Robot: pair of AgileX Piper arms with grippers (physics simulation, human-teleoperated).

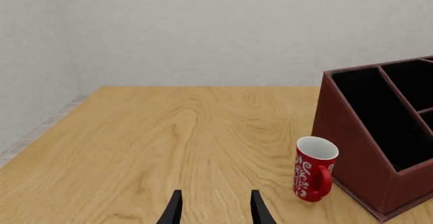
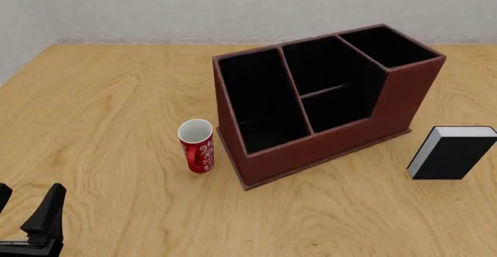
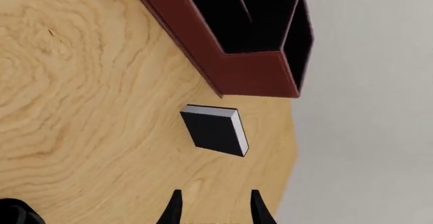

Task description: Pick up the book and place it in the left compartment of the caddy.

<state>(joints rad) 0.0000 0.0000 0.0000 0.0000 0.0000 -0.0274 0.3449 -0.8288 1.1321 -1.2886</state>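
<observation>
The black book (image 2: 452, 152) with its white page edge stands on the table right of the caddy (image 2: 311, 146), apart from it. The caddy is dark reddish-brown with a black interior, and its long left compartment (image 2: 256, 103) holds nothing. In the right wrist view the book (image 3: 215, 130) lies ahead of my right gripper (image 3: 216, 206), which is open and some distance short of it. My left gripper (image 2: 27, 204) is open near the table's front left corner. Its fingers (image 1: 174, 209) hold nothing, with the caddy (image 1: 355, 138) off to one side.
A red mug (image 2: 195, 147) with white swirls stands upright just left of the caddy, close to its base lip; it also shows in the left wrist view as the mug (image 1: 315, 169). The table's far edge meets a grey wall. The right arm is outside the front view.
</observation>
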